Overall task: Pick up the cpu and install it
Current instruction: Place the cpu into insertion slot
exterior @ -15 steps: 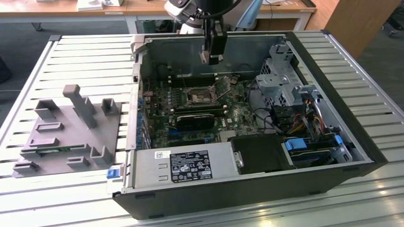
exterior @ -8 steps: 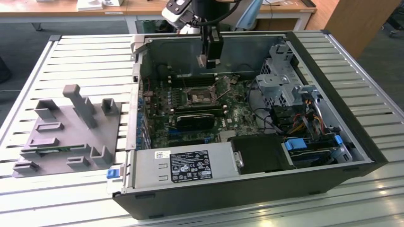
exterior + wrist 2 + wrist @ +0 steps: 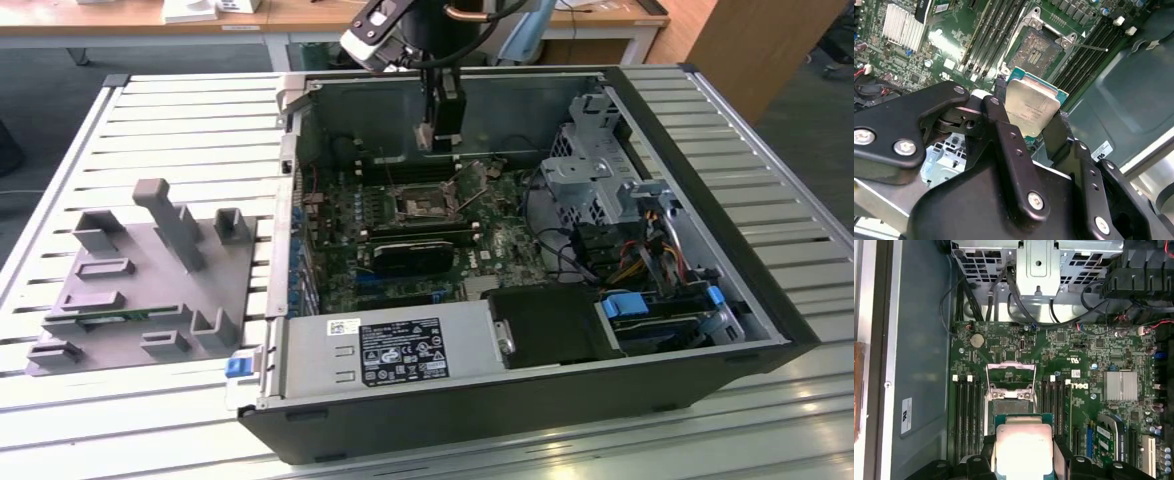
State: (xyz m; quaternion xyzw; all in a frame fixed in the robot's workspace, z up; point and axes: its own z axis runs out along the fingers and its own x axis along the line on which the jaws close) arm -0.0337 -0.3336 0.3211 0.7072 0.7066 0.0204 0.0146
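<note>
In both wrist views my gripper is shut on the cpu, a flat square chip with a silvery top and a thin green border. The black fingers press on two opposite edges of it. It hangs above the motherboard, close beside the open cpu socket, whose metal load frame stands raised. In the exterior view the gripper reaches down into the open computer case, over the far part of the board and a little beyond the socket.
Memory slots flank the socket on both sides. A black card lies nearer on the board, with a drive cage and cables at the exterior view's right and a power supply at the front. A grey fixture stands outside the case.
</note>
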